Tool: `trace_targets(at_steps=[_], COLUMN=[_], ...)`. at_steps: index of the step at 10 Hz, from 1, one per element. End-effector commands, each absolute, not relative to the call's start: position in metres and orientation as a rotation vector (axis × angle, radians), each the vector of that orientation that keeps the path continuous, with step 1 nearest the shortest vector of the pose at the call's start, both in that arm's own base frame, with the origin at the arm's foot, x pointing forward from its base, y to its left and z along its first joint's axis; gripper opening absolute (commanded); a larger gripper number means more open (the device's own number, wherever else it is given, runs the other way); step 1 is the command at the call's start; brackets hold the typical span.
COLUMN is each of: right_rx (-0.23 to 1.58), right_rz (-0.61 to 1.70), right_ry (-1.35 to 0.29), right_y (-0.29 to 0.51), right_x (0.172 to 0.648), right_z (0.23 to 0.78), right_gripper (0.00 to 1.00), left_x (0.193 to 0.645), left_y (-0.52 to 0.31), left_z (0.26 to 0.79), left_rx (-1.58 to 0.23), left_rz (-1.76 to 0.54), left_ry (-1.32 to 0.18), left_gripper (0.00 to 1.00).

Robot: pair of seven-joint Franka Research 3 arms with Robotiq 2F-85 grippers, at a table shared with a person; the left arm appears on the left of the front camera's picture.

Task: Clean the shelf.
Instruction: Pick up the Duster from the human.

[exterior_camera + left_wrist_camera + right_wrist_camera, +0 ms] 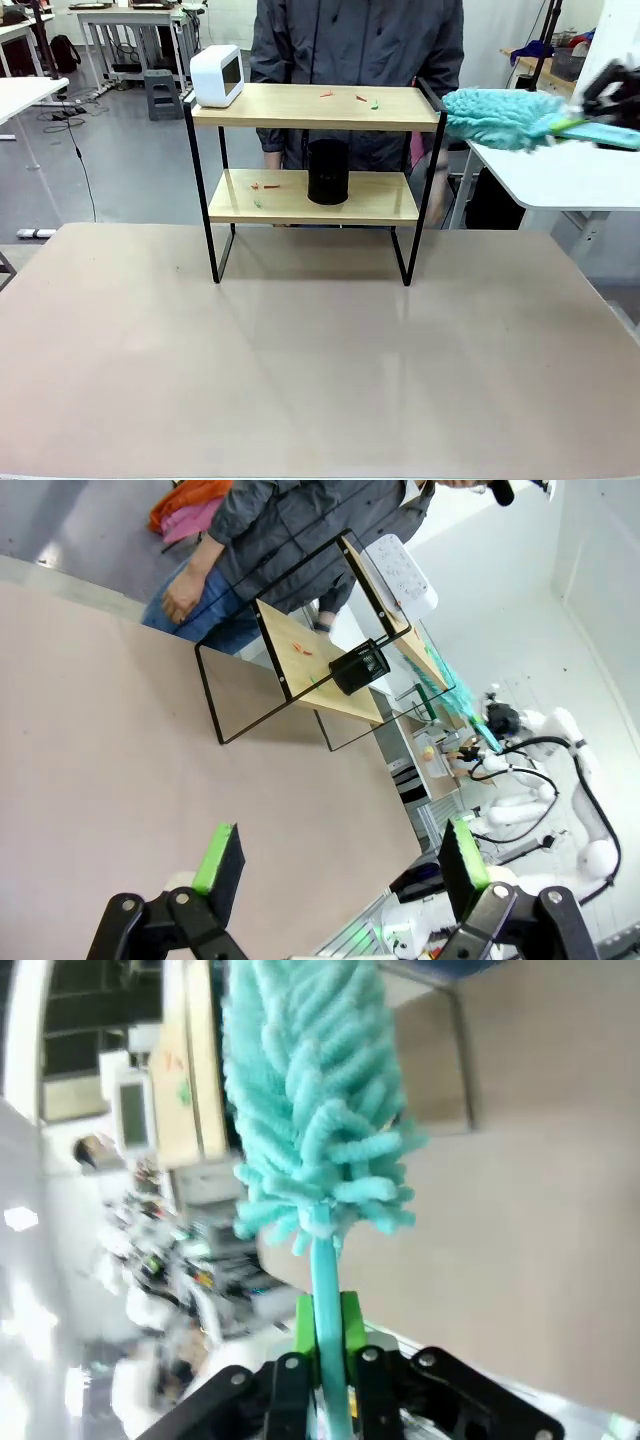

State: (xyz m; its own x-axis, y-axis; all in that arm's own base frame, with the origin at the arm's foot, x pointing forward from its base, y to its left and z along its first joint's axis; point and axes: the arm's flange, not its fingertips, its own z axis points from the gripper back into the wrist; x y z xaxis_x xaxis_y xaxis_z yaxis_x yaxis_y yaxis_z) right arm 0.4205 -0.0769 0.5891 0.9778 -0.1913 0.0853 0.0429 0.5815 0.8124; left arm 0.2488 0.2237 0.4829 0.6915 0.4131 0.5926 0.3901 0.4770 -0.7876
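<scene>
Shelf (310,107) stands at the far side of the worktop (300,360), just in front of a person (355,40). The right tool (322,1360) is clamped tight on the handle of a turquoise duster (490,117), its fluffy head at the top board's right end. The left tool (340,865) hovers over the worktop, jaws wide apart and empty. Red and green scraps (360,99) dot both boards.

You'll see the left gripper (340,865) w/ black linkage fingers, silver pivot screws & bright green pads (216,856); the right gripper (322,1325) is the same black w/ green pads. The right arm (598,858) is white, w/ rounded links & joints and black cables looping along it. The person (355,40) wears a dark grey jacket w/ long sleeves, plus blue jeans.
</scene>
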Motion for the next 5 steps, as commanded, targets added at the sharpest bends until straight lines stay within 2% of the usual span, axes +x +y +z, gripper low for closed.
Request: trace_targets(at_steps=[1,3,4,5], right_rx=[0.649,0.515,0.526,0.552], right_rz=[0.159,0.127,0.18,0.262], right_ry=[-0.321,-0.391,-0.356,-0.242], right_y=[-0.094,-0.103,-0.104,-0.106], right_x=[0.315,0.246,0.219,0.202], right_z=[0.64,0.637,0.627,0.616], right_gripper=[0.0,0.0,0.0,0.0], left_x=[0.25,0.25,0.25,0.25], left_y=[0.223,0.223,0.223,0.223], left_z=[0.484,0.484,0.484,0.484], left_rx=[-1.114,-1.114,-1.114,-1.114], left_rz=[-0.002,-0.002,-0.002,-0.002], left_ry=[-0.875,-0.875,-0.875,-0.875], left_gripper=[1.0,1.0,1.0,1.0])
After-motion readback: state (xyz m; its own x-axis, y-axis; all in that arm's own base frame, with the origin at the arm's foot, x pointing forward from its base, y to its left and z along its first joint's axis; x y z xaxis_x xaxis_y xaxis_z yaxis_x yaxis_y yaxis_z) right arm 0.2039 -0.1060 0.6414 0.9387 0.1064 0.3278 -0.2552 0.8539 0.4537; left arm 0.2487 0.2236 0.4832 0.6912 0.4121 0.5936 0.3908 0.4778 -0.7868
